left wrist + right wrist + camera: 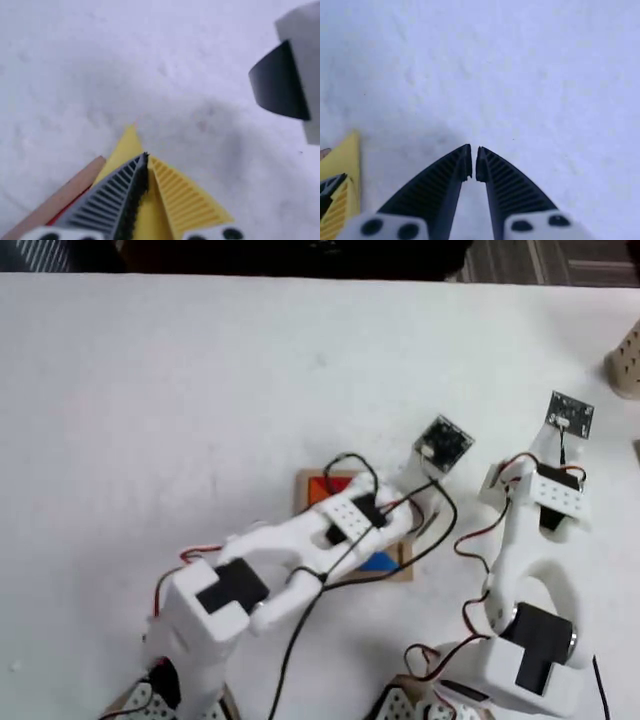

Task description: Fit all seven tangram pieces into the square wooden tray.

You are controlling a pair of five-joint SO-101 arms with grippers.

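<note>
Tangram pieces: I can pick out three, namely a yellow triangle under my left claw, and an orange-red piece and a blue piece lying in the tray. The left arm hides the tray's middle, so I cannot count the others.
Tray: the square wooden tray sits on the white bench, directly under the left arm. The orange-red piece fills its far corner and the blue piece lies along its near edge.
Left claw: it is shut above the yellow triangle. The triangle's tip pokes beyond the fingertips and out past the wooden rim, over bare bench.
Right claw: the right claw has its fingers drawn almost together with nothing between them. It hangs over bare bench just beside the yellow triangle.
Step in hand: by my reading, I am seating the yellow triangle at the tray's edge on the right arm's side. It is there but not yet laid in.
Next move: I judge the triangle must come back inside the rim, lie flat and line up with whatever gap is left.
</note>
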